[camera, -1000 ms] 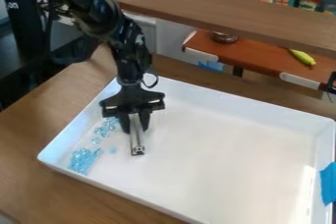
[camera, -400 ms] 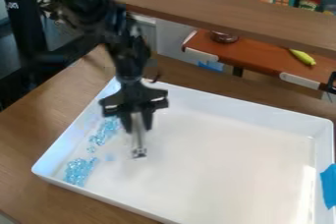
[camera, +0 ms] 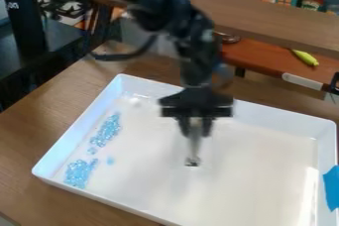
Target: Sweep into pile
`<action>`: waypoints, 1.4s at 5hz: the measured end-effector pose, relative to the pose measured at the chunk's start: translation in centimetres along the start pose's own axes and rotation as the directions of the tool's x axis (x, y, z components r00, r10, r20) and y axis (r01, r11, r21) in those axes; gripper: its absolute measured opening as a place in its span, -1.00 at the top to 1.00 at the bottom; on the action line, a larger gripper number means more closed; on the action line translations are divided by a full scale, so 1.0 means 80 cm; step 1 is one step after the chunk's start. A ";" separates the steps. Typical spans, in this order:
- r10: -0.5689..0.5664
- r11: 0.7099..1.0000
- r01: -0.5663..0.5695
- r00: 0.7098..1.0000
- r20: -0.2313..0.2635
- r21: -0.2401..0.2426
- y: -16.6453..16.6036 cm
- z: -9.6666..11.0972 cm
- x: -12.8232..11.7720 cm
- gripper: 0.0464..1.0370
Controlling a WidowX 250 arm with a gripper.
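Note:
Over the middle of the white tray point(camera: 265, 114), my gripper point(camera: 195, 132) hangs with its fingers shut on a pale narrow metal bar point(camera: 195, 145), whose dark lower end points down at the tray floor. Light blue beads lie along the tray's left side, well left of the bar. One elongated group of beads point(camera: 107, 131) is farther back, and a denser clump of beads point(camera: 79, 172) sits near the front left corner. A few small beads point(camera: 92, 150) lie between these groups, with a separate blue bead point(camera: 110, 160) just to their right.
The tray's raised walls surround the work area, on a wooden table point(camera: 33, 141). Blue tape point(camera: 332, 185) is on its right wall. Behind it are a wooden shelf board point(camera: 265, 17) and a red-brown surface point(camera: 265, 60) with a yellow-green toy point(camera: 305, 57).
My gripper has moved right with the bar, away from the beads. The tray's left side shifted slightly left early on, beads included. More of the back bead group is now uncovered.

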State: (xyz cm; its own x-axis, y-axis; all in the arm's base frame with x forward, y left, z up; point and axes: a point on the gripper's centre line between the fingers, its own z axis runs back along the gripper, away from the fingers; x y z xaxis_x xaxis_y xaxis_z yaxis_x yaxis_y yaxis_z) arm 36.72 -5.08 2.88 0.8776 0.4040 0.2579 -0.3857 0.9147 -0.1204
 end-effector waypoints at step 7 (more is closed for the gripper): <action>-0.104 0.983 0.116 0.990 -0.091 0.145 -0.153 -0.058 -0.075 -0.90</action>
State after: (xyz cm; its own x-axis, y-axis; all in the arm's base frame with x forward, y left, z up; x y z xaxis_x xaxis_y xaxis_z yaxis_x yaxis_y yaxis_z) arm 37.50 -18.75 -1.60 0.9350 0.3048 0.1811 -0.3184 0.9466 0.0508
